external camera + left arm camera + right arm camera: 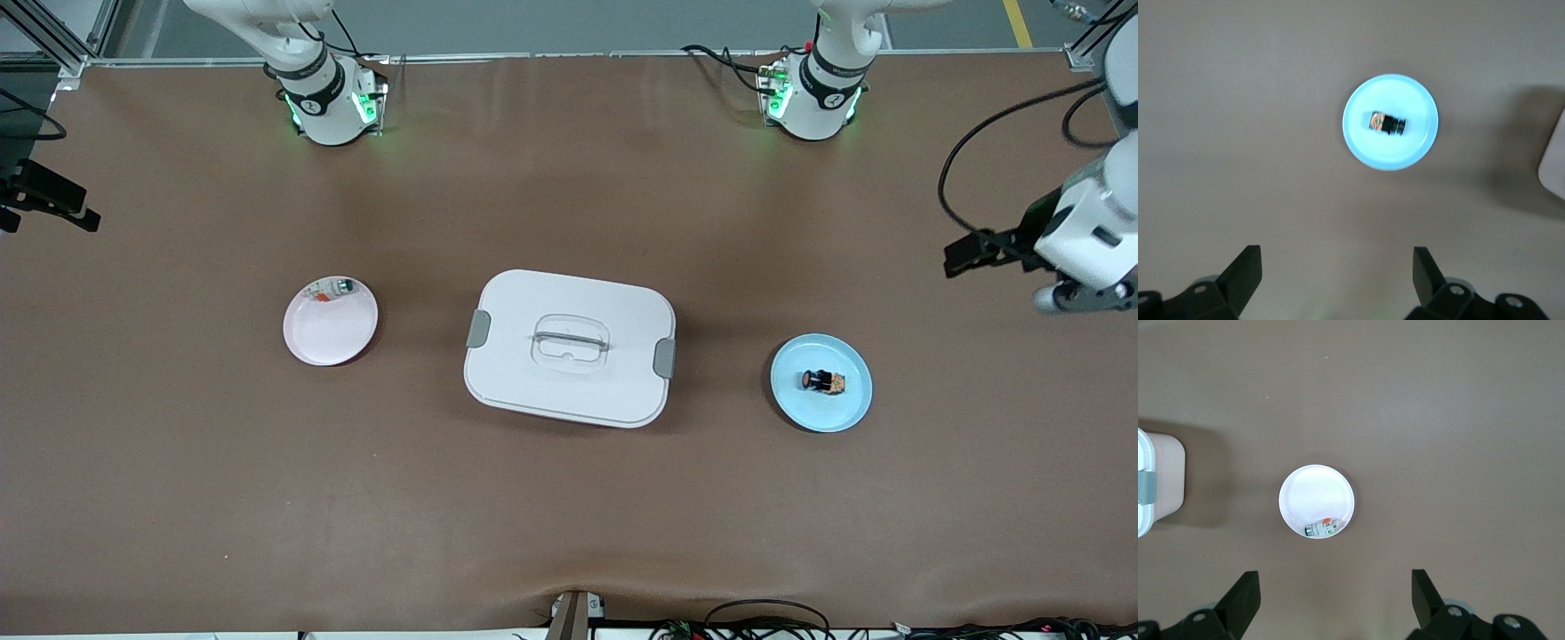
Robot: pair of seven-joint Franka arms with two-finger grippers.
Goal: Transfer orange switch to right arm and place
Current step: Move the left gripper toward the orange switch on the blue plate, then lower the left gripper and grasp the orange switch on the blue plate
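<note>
Two plates flank a white lidded box [569,347] at mid frame in the front view. Orange switch [823,381] lies on its side on the blue plate [849,413], lower right of center, toward the left arm's end of the table. Left gripper [973,252] hangs at the right edge of the frame, above and right of the plate, well apart from the switch; in the left wrist view its fingers [1245,270] stand wide apart w/ nothing between them, switch [1388,123] above them in the frame on the plate [1418,147]. Right gripper [1335,600] is spread open too, empty, over bare table near the pink plate [324,342], which holds a small white-green piece [342,286] at its upper rim. No readable text or labels anywhere.
</note>
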